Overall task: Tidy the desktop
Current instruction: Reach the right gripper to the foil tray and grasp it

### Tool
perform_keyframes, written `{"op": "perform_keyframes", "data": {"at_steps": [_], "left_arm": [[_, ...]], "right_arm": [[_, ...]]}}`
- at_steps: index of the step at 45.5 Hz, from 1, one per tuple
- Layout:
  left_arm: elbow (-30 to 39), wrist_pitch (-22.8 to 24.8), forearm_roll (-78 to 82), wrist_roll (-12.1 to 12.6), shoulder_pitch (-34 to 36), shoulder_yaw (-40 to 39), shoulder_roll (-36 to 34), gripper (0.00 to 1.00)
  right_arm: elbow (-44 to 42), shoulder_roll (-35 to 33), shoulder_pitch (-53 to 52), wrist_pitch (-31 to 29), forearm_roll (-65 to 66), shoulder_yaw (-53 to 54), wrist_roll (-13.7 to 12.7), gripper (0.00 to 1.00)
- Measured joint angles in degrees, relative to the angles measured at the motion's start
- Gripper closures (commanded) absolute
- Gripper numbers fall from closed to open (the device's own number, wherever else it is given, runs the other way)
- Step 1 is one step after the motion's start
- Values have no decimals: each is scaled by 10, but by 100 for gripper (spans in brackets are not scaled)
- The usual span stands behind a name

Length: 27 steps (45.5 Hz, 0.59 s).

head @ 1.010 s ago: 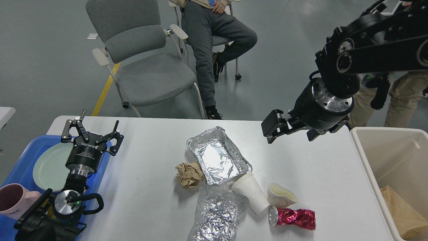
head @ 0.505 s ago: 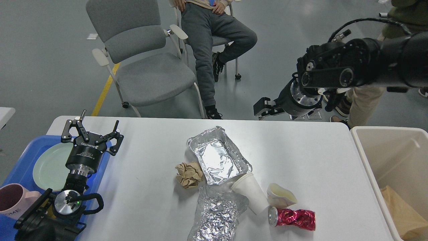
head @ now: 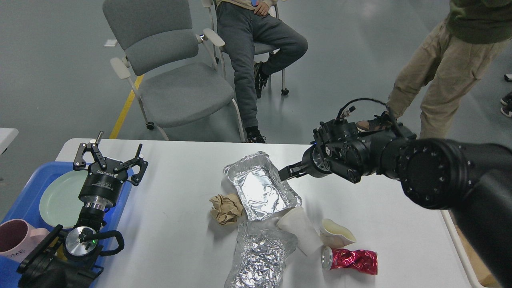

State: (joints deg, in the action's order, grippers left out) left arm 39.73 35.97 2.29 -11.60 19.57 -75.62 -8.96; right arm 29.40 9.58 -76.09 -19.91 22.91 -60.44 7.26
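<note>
Six bits of trash sit mid-desktop (head: 172, 244): foil tray (head: 262, 186), crumpled brown paper (head: 226, 209), crushed foil (head: 260, 256), white paper cup (head: 301, 230), squashed cup (head: 335, 233), red can (head: 352, 260). My right gripper (head: 289, 173) hangs just off the tray's right rim, but I can't tell if its fingers are apart. I'd pinch that thin rim gently, since foil buckles easily, and lift straight up because the cup leans on its near corner. Left gripper (head: 109, 160) is spread wide, empty, over the blue tray (head: 28, 192).
</note>
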Motion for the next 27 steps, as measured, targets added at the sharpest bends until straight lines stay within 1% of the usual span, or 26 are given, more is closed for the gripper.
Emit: {"op": "perform_keyframes", "data": {"at_steps": [5,8,9,15,21,27], "left_arm": [[0,0,0,0,0,0,0,3],[0,0,0,0,0,0,0,3],[0,0,0,0,0,0,0,3],[0,0,0,0,0,0,0,3],[0,0,0,0,0,0,0,3],[0,0,0,0,0,0,0,3]], "right_arm": [[-33,9,39,42,3,2,1,0],[-39,9,56,73,3,2,1,0],[-40,9,71,96,3,2,0,0],[-42,8,103,146,3,3,0,0],[-42,7,118,180,-3,7,-1,0],[-39,7,124,194,-6,21,-4,0]]}}
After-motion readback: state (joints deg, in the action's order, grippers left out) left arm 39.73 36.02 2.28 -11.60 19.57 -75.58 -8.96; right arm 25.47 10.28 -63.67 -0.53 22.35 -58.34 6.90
